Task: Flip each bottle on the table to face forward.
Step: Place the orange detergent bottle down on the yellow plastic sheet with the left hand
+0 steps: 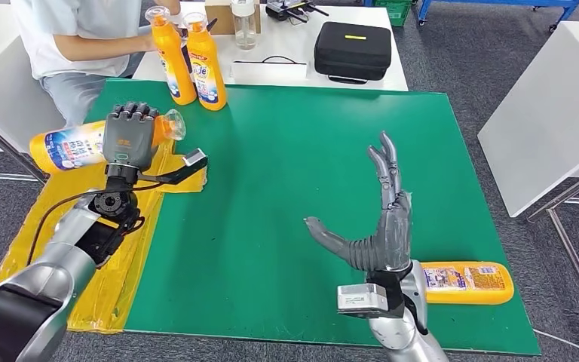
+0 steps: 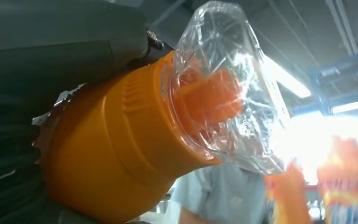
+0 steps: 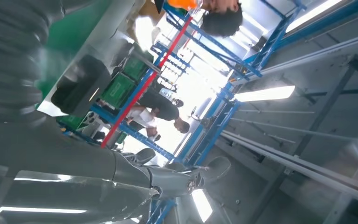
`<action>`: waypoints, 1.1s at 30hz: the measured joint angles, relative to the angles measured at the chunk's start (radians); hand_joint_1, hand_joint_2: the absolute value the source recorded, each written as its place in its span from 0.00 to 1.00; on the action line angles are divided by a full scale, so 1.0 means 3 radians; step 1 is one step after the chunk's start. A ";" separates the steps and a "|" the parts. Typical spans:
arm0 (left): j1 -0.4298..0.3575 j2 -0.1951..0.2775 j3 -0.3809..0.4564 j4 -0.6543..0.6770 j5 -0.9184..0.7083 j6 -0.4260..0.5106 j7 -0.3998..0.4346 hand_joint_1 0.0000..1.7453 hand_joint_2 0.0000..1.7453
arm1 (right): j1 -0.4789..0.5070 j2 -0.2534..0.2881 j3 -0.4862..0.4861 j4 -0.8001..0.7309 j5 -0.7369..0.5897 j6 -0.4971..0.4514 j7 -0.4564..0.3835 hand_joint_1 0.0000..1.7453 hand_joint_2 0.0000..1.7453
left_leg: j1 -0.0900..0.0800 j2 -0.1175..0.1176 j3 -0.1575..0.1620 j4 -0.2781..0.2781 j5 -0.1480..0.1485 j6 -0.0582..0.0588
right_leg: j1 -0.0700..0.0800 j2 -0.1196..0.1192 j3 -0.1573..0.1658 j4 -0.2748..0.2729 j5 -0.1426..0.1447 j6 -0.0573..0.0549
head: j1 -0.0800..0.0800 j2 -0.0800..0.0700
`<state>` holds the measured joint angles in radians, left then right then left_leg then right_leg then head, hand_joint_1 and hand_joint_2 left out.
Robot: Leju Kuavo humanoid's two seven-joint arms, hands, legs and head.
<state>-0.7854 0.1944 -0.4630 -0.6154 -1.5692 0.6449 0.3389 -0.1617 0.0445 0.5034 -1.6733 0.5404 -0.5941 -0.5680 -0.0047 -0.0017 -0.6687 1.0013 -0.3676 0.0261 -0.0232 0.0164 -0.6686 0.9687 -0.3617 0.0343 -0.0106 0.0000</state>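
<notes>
hidden: left hand covers the middle of the held orange bottle; label half visible.
left hand: wrapped around that bottle, holding it sideways above the worktop's left edge, clear cap toward centre.
right hand: raised, fingers spread, holding nothing.
lying bottle: near edge, behind right wrist.
standing bottles: far edge, a person's hand on them.

The head camera is looking down and forward from high on the robot, taking in the whole green mat and the white table beyond. The left wrist camera is sitting very close behind a lying orange bottle, facing up toward the ceiling lights; the head view is sharing that bottle. The right wrist camera is tilting upward at blue racking and ceiling.
</notes>
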 joint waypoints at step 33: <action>0.0263 0.0046 0.0254 0.0930 0.1407 -0.0259 -0.1810 1.00 1.00 | 0.0277 -0.0182 -0.0397 0.0079 -0.0139 0.0257 -0.0013 0.00 1.00 | -0.0003 -0.0001 -0.0006 0.0000 -0.0002 -0.0001 | -0.0002 0.0001 -0.0005 -0.0001 -0.0001 -0.0002 | 0.0000 0.0000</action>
<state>-0.7065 0.2083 -0.3868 -0.3364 -1.1472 0.5671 -0.2041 -0.0785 -0.0099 0.3843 -1.6497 0.4988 -0.5169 -0.5720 -0.0056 -0.0019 -0.6704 1.0014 -0.3681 0.0258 -0.0239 0.0168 -0.6702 0.9685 -0.3620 0.0337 -0.0106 0.0000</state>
